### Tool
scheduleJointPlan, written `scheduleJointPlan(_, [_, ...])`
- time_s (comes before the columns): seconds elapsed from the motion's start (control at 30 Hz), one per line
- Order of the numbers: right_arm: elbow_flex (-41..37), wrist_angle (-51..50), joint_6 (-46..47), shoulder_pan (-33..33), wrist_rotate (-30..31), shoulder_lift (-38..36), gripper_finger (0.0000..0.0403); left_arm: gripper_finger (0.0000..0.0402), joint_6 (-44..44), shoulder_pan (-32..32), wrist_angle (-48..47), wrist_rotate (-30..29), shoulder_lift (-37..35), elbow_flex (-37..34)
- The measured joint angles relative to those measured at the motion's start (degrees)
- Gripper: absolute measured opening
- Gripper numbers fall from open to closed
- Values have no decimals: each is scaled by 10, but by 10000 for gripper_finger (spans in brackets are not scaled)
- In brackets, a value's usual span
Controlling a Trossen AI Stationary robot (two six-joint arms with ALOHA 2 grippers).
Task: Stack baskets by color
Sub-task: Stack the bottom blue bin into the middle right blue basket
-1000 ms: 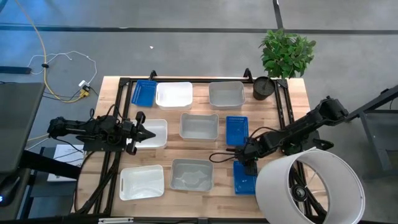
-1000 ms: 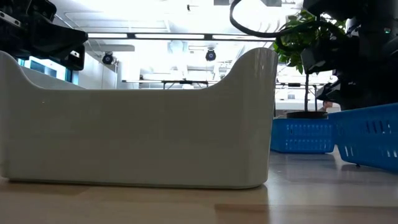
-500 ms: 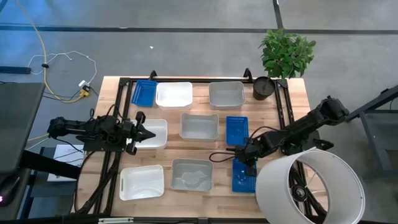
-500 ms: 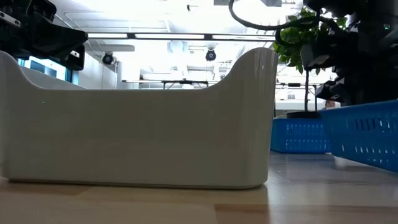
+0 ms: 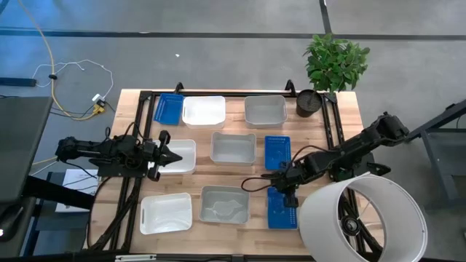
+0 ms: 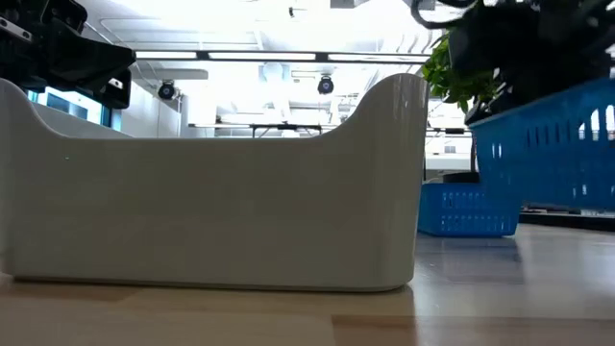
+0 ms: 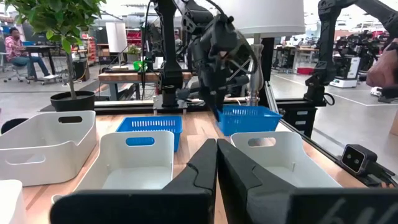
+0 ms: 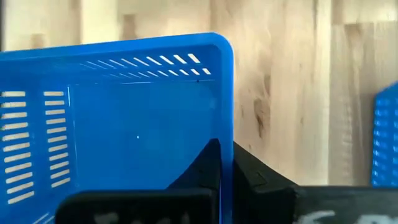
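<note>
Nine baskets lie in three rows on the wooden table (image 5: 342, 116): three white, three grey, three blue. My right gripper (image 5: 286, 183) is shut on the near-right blue basket (image 5: 282, 209), which shows raised in the low view (image 6: 548, 144). Another blue basket (image 5: 277, 151) rests flat on its base just beyond it, and a grey basket (image 5: 224, 204) sits to its left. My left gripper (image 5: 175, 156) is shut and holds nothing. It hangs level over the middle-left white basket (image 5: 183, 149), its fingers (image 7: 199, 171) pointing toward the table's right. My right gripper grips the blue basket's far short end wall (image 8: 226, 124), one finger inside the basket and one finger (image 8: 261, 174) outside. The fingers slant down from the table's right. In the low view the basket hangs off the table with its rim tilted.
A large white lampshade (image 5: 364, 218) stands at the near right corner, close to my right arm. A black pot (image 5: 308, 102) and a green plant (image 5: 335, 62) are at the far right. Black frame rails (image 5: 218, 93) run along the table's edges.
My right gripper has risen and drawn a little toward the table's left edge, taking the near-right blue basket with it. The basket, flat on the table a second ago, is now lifted off it and shifted slightly left.
</note>
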Motion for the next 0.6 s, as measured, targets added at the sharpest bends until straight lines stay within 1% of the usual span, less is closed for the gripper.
scheduleJointPlan(0.27, [31, -5, -28, -17, -51, 0, 0, 1, 0, 0, 0, 0, 0, 0])
scheduleJointPlan(0.47, [61, -27, -56, -36, -55, -3, 0, 1, 0, 0, 0, 0, 0, 0])
scheduleJointPlan(0.6, [68, -33, -60, -45, -54, -29, 0, 1, 0, 0, 0, 0, 0, 0])
